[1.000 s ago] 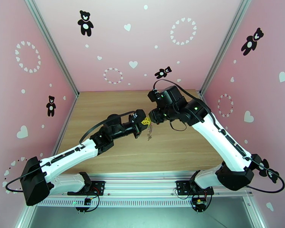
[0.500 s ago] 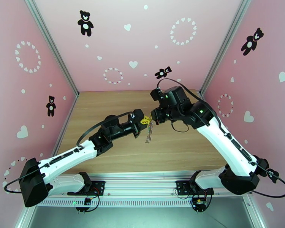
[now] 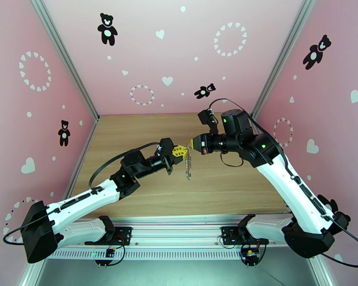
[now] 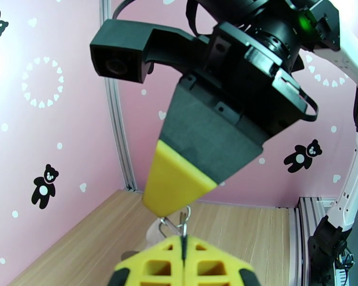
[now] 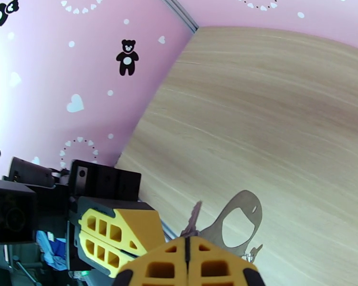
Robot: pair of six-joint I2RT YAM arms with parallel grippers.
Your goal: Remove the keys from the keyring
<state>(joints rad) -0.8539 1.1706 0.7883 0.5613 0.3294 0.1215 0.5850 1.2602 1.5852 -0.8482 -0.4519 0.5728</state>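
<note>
Both grippers meet tip to tip above the middle of the table. My left gripper [image 3: 181, 150] is shut on the keyring's small wire rings [image 4: 175, 225], which stick out of the seam between its yellow fingers [image 4: 150, 269]. My right gripper [image 3: 194, 144] is shut right against it from the other side. Its yellow tip [image 4: 176, 184] pinches those rings, and a thin key [image 5: 194, 218] stem pokes out between its fingers [image 5: 217, 268]. The chain and the rest of the bunch [image 3: 188, 166] hang below, clear of the table.
The wooden table [image 3: 141, 129] is walled in by pink panels on the left, back and right. A metal rail [image 3: 179, 227] with both arm bases runs along the near edge. The right arm's black cable [image 3: 229, 163] loops just right of the bunch.
My right gripper has shut on the bunch, and its wrist has turned and shifted right. The left gripper stayed shut and drew slightly left. The bunch still hangs between them.
</note>
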